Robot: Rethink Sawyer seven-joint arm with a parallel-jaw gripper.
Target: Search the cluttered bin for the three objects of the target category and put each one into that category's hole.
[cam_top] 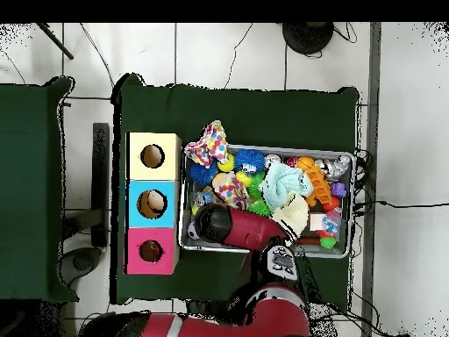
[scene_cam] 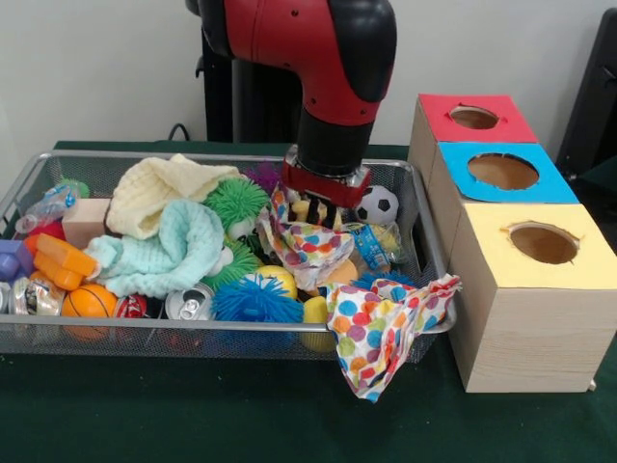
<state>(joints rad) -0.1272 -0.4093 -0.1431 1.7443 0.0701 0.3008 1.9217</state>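
The silver wire-mesh bin (scene_cam: 116,326) (cam_top: 353,202) is full of clutter. My gripper (scene_cam: 313,209) reaches down into its right part and is shut on a polka-dot cloth (scene_cam: 310,247) (cam_top: 230,187), which bunches up around the fingers. A second polka-dot cloth (scene_cam: 386,328) (cam_top: 208,145) hangs over the bin's front right rim. The red-surrounded hole (scene_cam: 473,117) (cam_top: 151,251) is in the wooden box farthest back on the right, beside the bin. In the overhead view the arm hides the gripper.
The blue-surrounded hole (scene_cam: 502,171) and the yellow-surrounded hole (scene_cam: 543,242) sit in front of the red one. The bin also holds a pale yellow cloth (scene_cam: 159,193), a mint cloth (scene_cam: 174,246), spiky balls (scene_cam: 255,299), a small soccer ball (scene_cam: 379,204), a can (scene_cam: 190,305) and toys.
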